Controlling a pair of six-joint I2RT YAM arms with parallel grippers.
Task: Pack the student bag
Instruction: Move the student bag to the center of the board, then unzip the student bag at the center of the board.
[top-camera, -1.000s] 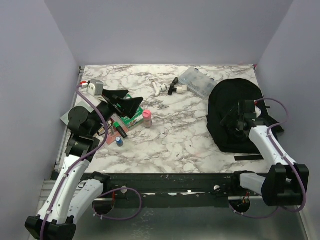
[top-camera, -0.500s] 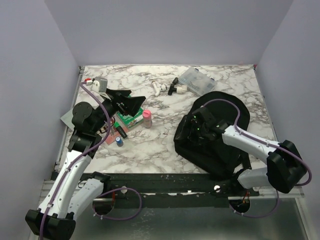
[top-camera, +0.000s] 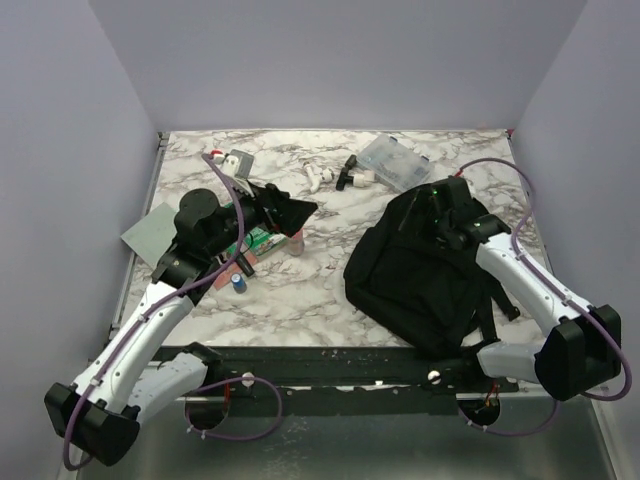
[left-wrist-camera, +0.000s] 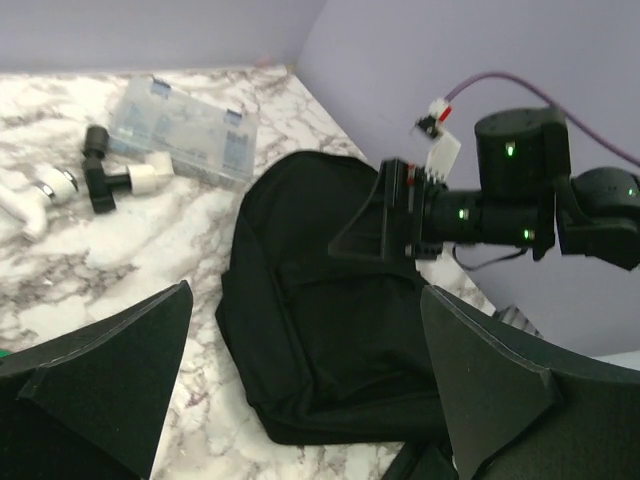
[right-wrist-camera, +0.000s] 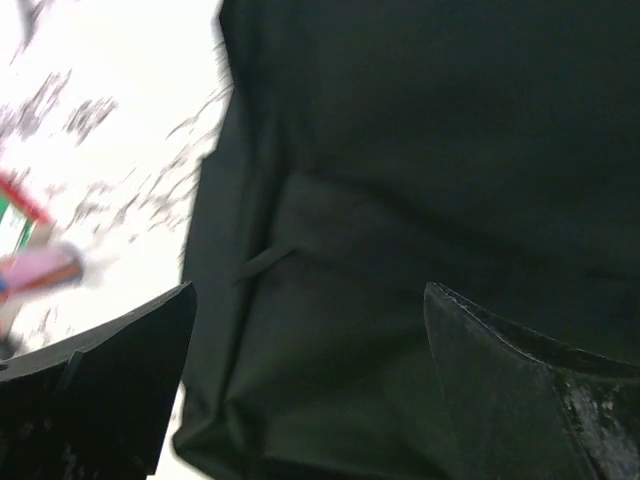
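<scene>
The student bag (top-camera: 415, 275) is a large black backpack lying flat on the right half of the marble table, with its straps trailing toward the near edge. It fills the right wrist view (right-wrist-camera: 400, 150), where a thin zip pull (right-wrist-camera: 263, 262) shows. My right gripper (top-camera: 432, 218) hovers open over the bag's far end, with nothing between its fingers (right-wrist-camera: 100, 385). My left gripper (top-camera: 290, 208) is open and empty over the left-hand clutter, pointing toward the bag (left-wrist-camera: 320, 330). The left wrist view also shows the right gripper (left-wrist-camera: 385, 215) above the bag.
A clear plastic compartment box (top-camera: 392, 162) stands at the back, with a black-and-white fitting (top-camera: 352, 176) and a white piece (top-camera: 318, 179) beside it. Under the left arm lie a green box (top-camera: 260, 240), a pink bottle (top-camera: 294, 239), a small blue item (top-camera: 238, 283) and a grey sheet (top-camera: 148, 232).
The bag has slid left from the right edge toward the middle and now lies spread out. The right gripper has moved to its far end. The left arm has swung rightward.
</scene>
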